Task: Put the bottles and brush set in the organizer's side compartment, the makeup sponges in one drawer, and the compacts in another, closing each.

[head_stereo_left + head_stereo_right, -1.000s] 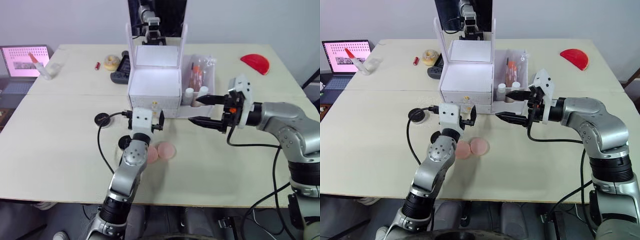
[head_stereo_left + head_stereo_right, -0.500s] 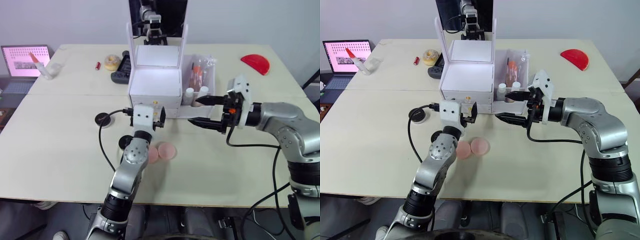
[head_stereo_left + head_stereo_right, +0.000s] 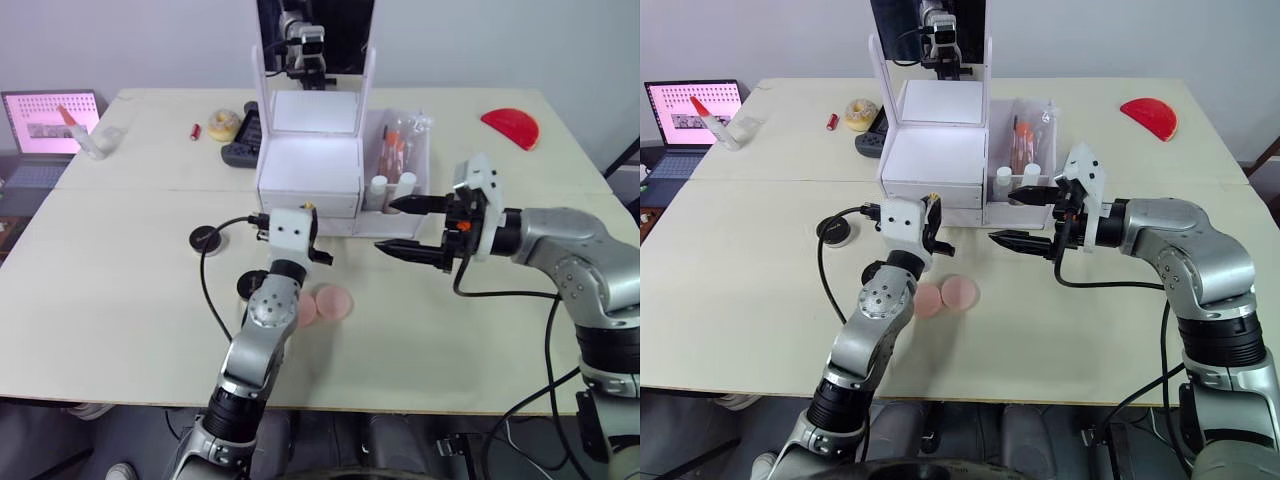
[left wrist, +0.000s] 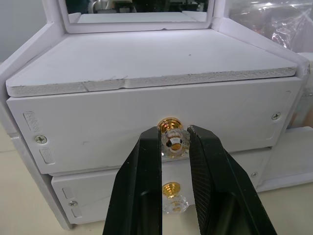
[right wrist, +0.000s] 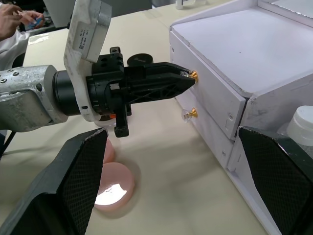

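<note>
At the organizer's (image 3: 308, 165) near face, the left gripper (image 4: 174, 147) is clamped on the upper drawer's knob (image 4: 173, 137), likely to pull it open for the two pink sponges (image 3: 333, 300) lying nearby. The right gripper (image 3: 408, 226) waits spread wide, empty, beside the bottles (image 3: 390, 187) in the side compartment.

L gripper (image 4: 175, 147) closed at organizer (image 3: 309, 160), now pinching upper drawer knob (image 4: 174, 138).

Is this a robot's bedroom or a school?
Neither, probably: it looks like a robot test room. A plain table holds a white makeup organizer, a laptop sits to one side, and cables run to the left gripper.
</note>
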`<state>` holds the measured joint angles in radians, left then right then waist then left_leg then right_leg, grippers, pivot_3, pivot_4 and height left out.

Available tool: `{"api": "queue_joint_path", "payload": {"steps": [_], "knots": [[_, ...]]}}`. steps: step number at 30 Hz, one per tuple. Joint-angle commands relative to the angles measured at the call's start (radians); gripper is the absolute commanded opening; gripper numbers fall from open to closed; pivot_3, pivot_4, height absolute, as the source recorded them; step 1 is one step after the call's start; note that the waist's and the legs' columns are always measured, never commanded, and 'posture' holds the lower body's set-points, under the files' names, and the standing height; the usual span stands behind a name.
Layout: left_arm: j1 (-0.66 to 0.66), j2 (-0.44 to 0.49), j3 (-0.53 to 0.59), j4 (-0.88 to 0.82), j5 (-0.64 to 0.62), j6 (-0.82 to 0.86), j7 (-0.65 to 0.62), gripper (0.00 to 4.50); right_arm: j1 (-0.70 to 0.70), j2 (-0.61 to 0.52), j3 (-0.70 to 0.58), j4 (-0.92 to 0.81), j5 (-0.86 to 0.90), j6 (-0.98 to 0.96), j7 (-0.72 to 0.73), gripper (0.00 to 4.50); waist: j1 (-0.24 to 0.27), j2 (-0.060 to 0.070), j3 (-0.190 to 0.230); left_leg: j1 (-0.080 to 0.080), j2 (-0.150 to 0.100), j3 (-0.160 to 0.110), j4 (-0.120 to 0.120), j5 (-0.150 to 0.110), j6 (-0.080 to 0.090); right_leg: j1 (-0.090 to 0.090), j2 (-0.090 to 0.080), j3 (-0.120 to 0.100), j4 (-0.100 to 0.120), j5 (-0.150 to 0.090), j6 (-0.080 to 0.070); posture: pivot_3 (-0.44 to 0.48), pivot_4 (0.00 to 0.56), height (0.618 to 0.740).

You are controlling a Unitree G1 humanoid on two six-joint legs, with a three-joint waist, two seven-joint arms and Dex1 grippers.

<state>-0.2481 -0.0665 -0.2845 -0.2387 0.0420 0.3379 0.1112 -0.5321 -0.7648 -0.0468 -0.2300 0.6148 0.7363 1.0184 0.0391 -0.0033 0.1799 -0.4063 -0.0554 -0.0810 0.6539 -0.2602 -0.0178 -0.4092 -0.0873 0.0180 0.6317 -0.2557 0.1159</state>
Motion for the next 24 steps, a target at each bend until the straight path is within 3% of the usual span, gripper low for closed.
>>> {"api": "queue_joint_path", "payload": {"steps": [1, 10, 16, 24], "knots": [[0.012, -0.003, -0.040, -0.061, 0.028, -0.010, -0.030, 0.26, -0.041, 0.014, -0.035, 0.000, 0.033, -0.018, 0.007, 4.50, 0.000, 0.000, 0.000, 0.000, 0.000, 0.000, 0.000, 0.000, 0.000, 0.000, 0.000, 0.000, 0.000, 0.000, 0.000, 0.000, 0.150, 0.740], [0.099, 0.140, -0.135, -0.243, 0.091, 0.044, -0.176, 0.26, -0.078, 0.042, -0.048, 0.029, 0.059, -0.038, 0.014, 4.50, 0.003, 0.000, 0.000, 0.000, 0.000, 0.000, 0.000, 0.000, 0.000, 0.000, 0.000, 0.000, 0.000, 0.000, 0.000, 0.000, 0.150, 0.740], [0.172, 0.221, -0.143, -0.397, 0.103, 0.108, -0.243, 0.26, -0.099, 0.044, -0.031, 0.066, 0.036, -0.070, 0.029, 4.50, 0.001, 0.000, 0.000, -0.001, 0.000, -0.001, -0.001, 0.000, 0.000, 0.000, 0.000, 0.000, -0.001, 0.000, 0.000, 0.000, 0.150, 0.740], [0.243, 0.262, -0.118, -0.498, 0.098, 0.203, -0.266, 0.26, -0.131, 0.045, -0.012, 0.120, 0.005, -0.113, 0.047, 4.50, 0.002, 0.000, 0.000, -0.001, 0.000, -0.001, -0.001, 0.000, 0.000, 0.000, -0.001, 0.000, -0.001, 0.000, 0.000, 0.000, 0.150, 0.740]]}}
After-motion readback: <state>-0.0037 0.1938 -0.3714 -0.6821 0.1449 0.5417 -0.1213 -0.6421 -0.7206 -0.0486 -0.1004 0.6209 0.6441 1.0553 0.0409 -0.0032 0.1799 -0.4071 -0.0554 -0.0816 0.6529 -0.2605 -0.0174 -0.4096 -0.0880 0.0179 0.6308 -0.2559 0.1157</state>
